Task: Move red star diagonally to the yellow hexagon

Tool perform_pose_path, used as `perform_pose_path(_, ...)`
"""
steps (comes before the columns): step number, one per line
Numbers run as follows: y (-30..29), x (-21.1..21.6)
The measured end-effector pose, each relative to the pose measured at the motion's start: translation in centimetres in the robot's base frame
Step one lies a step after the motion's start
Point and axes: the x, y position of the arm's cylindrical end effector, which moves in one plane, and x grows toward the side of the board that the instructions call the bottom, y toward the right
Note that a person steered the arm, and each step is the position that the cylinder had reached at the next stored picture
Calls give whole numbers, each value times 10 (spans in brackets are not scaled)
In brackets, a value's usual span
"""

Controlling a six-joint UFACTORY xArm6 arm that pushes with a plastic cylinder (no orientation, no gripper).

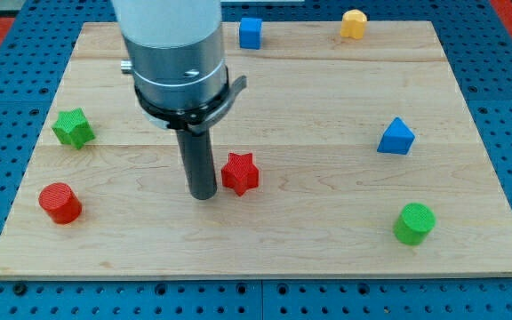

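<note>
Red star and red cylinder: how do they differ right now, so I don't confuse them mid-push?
Shape: the red star has pointed arms, while the red cylinder is round with a flat top.
Place: the red star sits near the board's middle; the red cylinder is near the view's bottom left.
Tip: my tip stands right beside the red star's left side, far from the red cylinder.
Both are red and similar in size.

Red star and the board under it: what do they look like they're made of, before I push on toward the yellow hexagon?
Red star: probably plastic, matte, evenly coloured with no grain; possibly 3D printed, too small to tell. Board: light wood, smooth, with visible grain lines and plank seams. Yellow hexagon: the same matte, plastic look. My tip sits just to the view's left of the star.
</note>
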Motion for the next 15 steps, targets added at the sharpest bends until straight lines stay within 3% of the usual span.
perform_pose_path(3,-20,-8)
perform_pose_path(5,59,3)
perform_pose_path(6,82,28)
perform_pose_path(7,77,-6)
perform_pose_path(9,14,-62)
perform_pose_path(11,37,-52)
perform_pose_path(15,53,-74)
